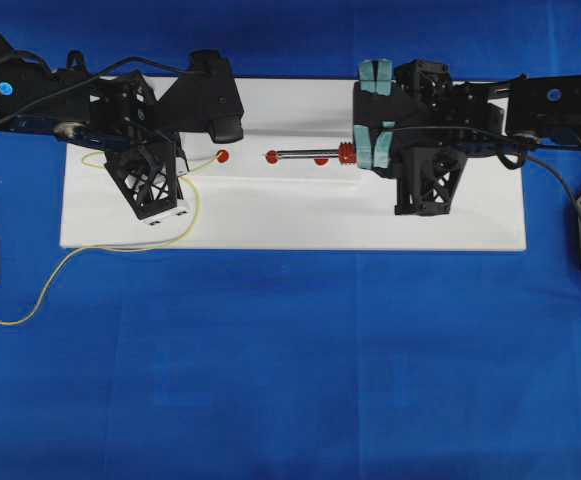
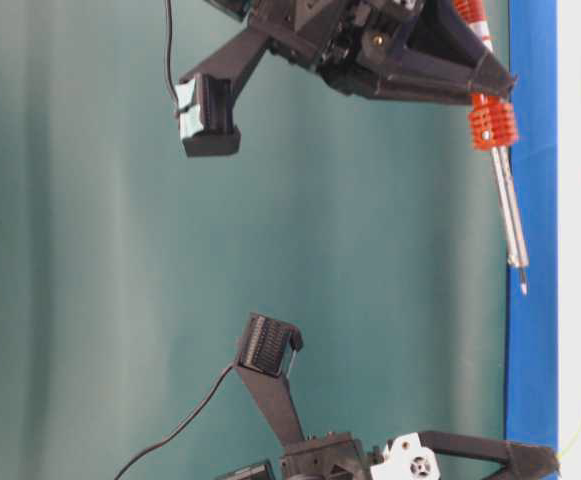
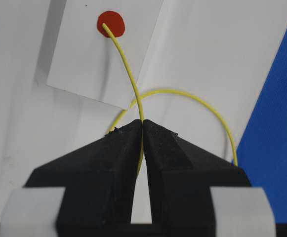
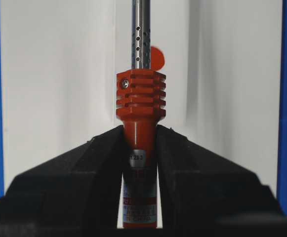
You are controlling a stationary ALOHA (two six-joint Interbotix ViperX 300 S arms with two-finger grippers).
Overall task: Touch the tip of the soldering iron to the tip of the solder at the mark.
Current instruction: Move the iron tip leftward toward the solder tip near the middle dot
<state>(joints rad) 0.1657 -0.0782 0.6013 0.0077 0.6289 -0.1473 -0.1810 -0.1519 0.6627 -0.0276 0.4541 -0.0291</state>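
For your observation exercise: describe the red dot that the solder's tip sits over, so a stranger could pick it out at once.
Start at the white board on the blue cloth. Three red dots run along its middle; take the red dot nearest the left gripper. It alone has the yellow solder ending over it.

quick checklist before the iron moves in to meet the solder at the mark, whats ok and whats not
1. Left tool shut on the thin yellow solder wire: ok.
2. Solder tip over the round red mark: ok in the left wrist view; touching the white board: cannot tell.
3. Right tool shut on the red-handled soldering iron with silver shaft: ok.
4. Iron tip at the solder tip: not ok; overhead, the shaft ends near a different red dot, short of the solder's mark.
5. Iron aimed toward the solder: ok.
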